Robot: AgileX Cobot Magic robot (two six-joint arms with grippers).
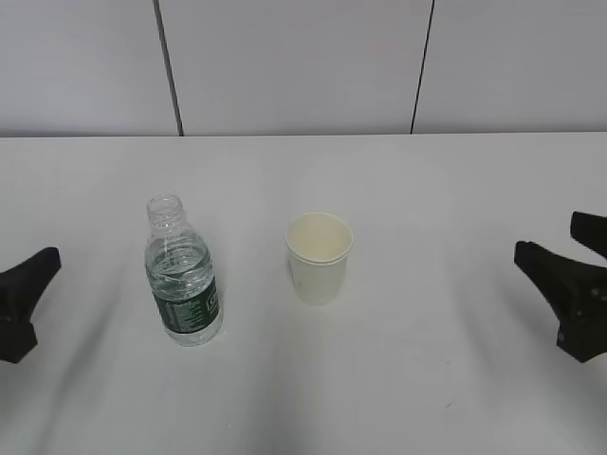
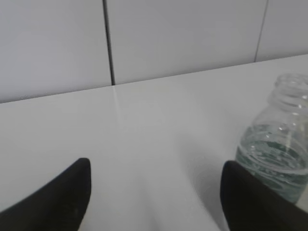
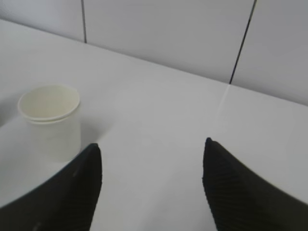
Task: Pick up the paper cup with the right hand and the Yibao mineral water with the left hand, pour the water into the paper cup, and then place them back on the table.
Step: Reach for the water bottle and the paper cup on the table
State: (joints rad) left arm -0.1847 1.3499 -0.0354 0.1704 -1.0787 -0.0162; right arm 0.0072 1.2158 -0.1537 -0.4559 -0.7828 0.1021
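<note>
The Yibao mineral water (image 1: 182, 275) stands upright and capless on the white table (image 1: 427, 190), left of centre. It also shows at the right edge of the left wrist view (image 2: 281, 144). The paper cup (image 1: 319, 256) stands upright to the bottle's right, and at the left of the right wrist view (image 3: 50, 120). My left gripper (image 2: 156, 168) is open and empty, well above the table, with the bottle beyond its right finger. It sits at the left edge of the exterior view (image 1: 24, 303). My right gripper (image 3: 151, 149) is open and empty, with the cup beyond its left finger. It sits at the right edge (image 1: 560, 275).
A grey panelled wall (image 1: 303, 66) with dark vertical seams rises behind the table's far edge. Bare tabletop lies between each gripper and its object.
</note>
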